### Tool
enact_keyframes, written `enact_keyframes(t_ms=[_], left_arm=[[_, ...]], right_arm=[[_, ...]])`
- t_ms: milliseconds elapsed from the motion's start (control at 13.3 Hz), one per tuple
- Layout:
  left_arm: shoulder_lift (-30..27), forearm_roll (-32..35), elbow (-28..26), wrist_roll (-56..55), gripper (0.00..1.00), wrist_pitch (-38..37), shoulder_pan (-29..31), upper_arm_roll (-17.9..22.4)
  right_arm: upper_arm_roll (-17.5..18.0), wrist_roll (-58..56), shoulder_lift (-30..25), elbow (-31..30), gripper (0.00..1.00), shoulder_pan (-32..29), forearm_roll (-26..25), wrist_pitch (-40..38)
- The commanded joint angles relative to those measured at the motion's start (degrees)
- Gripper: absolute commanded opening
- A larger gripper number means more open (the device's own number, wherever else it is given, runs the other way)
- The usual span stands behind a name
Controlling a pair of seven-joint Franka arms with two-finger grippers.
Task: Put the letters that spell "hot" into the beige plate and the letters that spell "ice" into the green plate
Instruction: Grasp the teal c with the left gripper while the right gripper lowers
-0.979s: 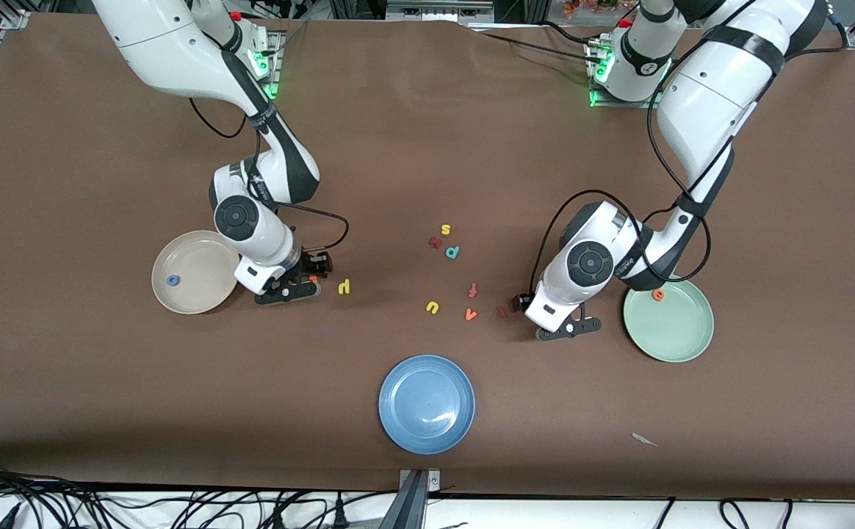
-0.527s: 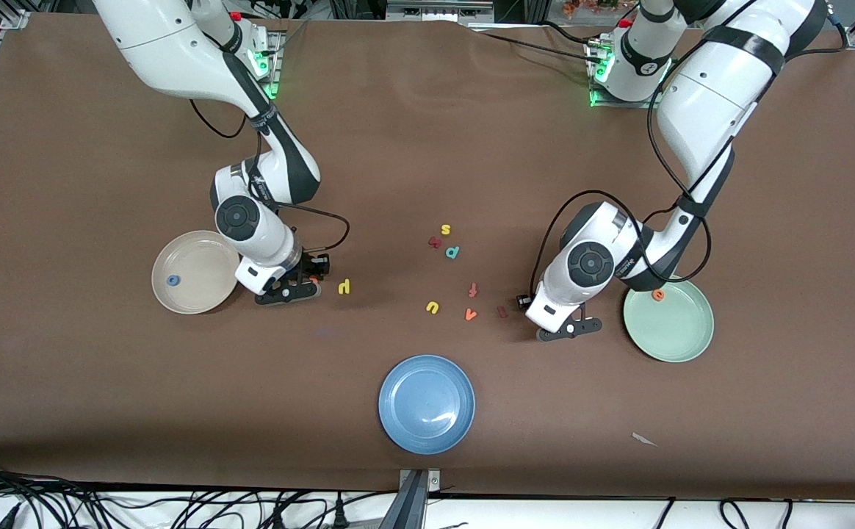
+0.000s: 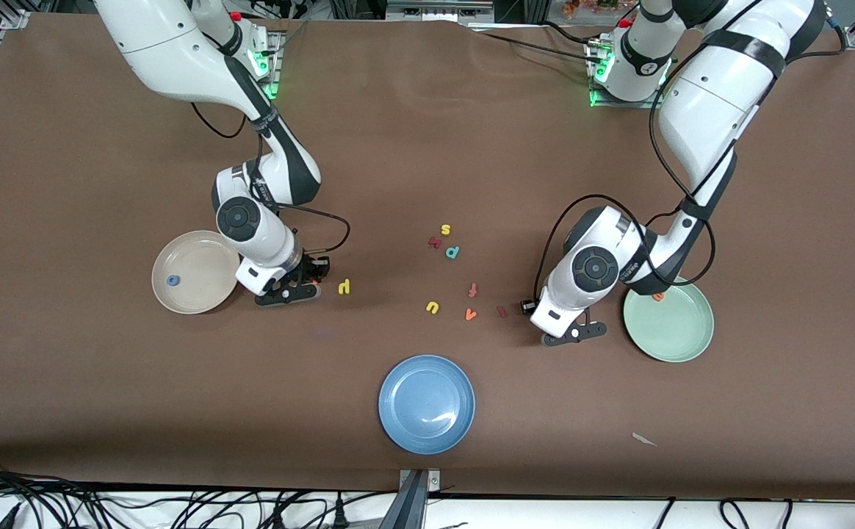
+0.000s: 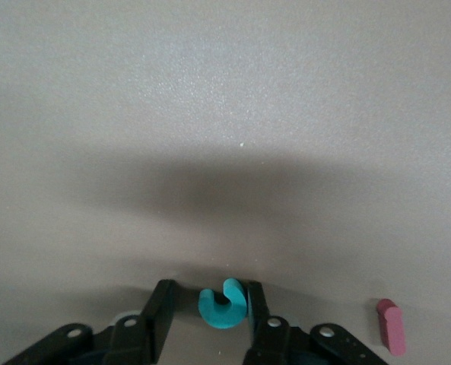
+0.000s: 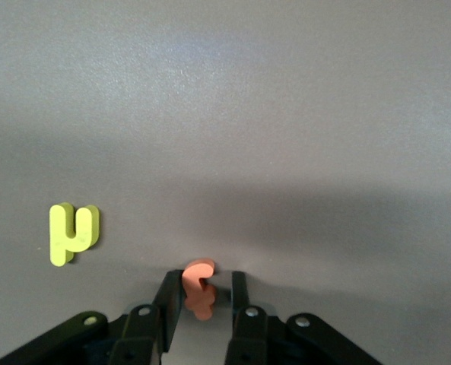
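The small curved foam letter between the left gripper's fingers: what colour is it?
Teal: the small c-shaped foam letter shows best in the left wrist view, between the fingers of the left gripper.

Blue o (image 3: 172, 280) lies in the beige plate (image 3: 200, 300); orange e (image 3: 659, 297) in the green plate (image 3: 681, 345). Yellow h (image 3: 344, 286), dark red i (image 3: 502, 311), teal c (image 4: 223, 304) and orange t (image 5: 198, 288) lie flat on the bench (image 3: 427, 147).

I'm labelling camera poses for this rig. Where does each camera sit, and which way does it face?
Front view: high, across the brown table, facing the bases; shows both arms, left gripper and right gripper.
Left wrist view: looks down at the teal foam c between the left gripper's black fingers.
Right wrist view: looks down at the orange foam t between the right gripper's fingers.
Shared: front and right wrist views both show the yellow foam h.
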Motion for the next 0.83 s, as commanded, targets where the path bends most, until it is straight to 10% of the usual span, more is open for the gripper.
enact_keyframes(t_ms=[0,753], left_arm=[[1.2,-0.3,1.8,-0.6,0.43,-0.1,-1.0,0.6],[1.2,-0.2,1.8,-1.0,0.23,-0.1,-1.7,0.6]], right_arm=[[0.0,0.4,0.6,0.7,0.2,0.2,0.7,0.8],[-4.3,0.4,-5.9,0.8,0.08,-0.3,0.7,-9.3]])
